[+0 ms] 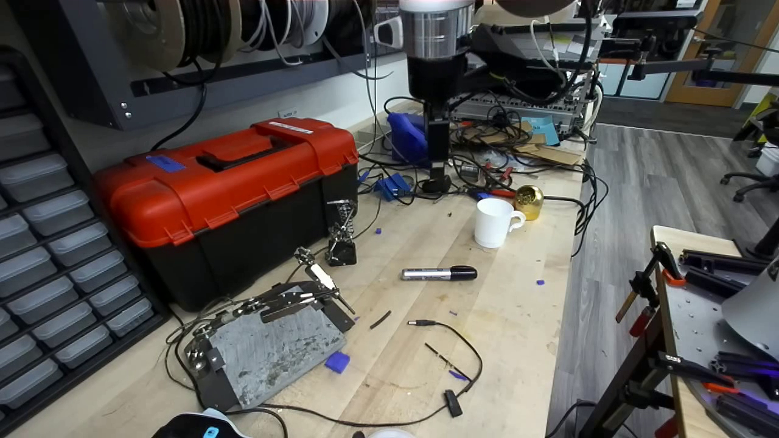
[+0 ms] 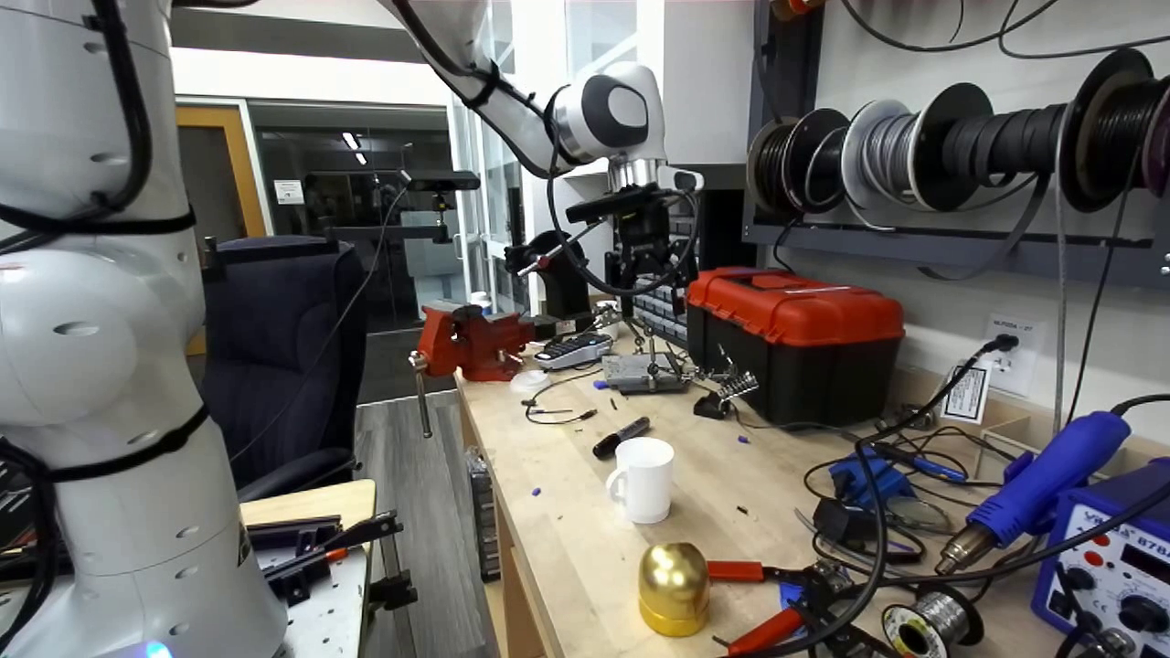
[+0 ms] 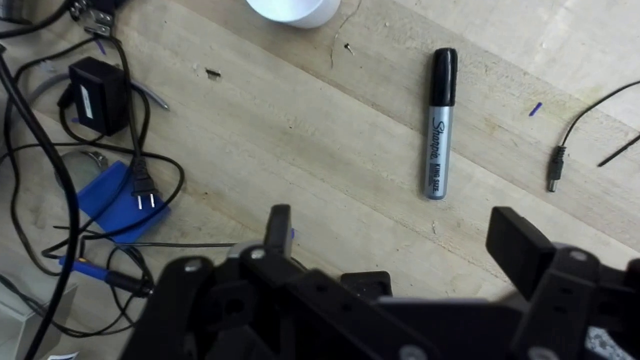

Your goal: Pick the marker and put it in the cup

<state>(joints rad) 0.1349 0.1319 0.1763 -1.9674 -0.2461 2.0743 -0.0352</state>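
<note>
The marker, with a silver body and black cap, lies flat on the bench in both exterior views (image 1: 438, 274) (image 2: 622, 437) and in the wrist view (image 3: 440, 125). The cup, a white mug with a handle, stands upright close to the marker in both exterior views (image 1: 492, 224) (image 2: 647, 482). Only part of it shows at the top of the wrist view (image 3: 302, 11). My gripper (image 3: 392, 225) is open and empty. Its fingers are apart, with the marker beyond them in the wrist view. The gripper is above the bench in both exterior views (image 1: 437, 179) (image 2: 651, 283).
A red and black toolbox (image 1: 243, 188) stands along the wall. A helping-hand stand (image 1: 341, 237) and a grey plate (image 1: 274, 347) are nearby. A gold cup-like piece (image 2: 674, 589) stands near the mug. Cables, pliers and a soldering station (image 2: 1120, 557) crowd one end.
</note>
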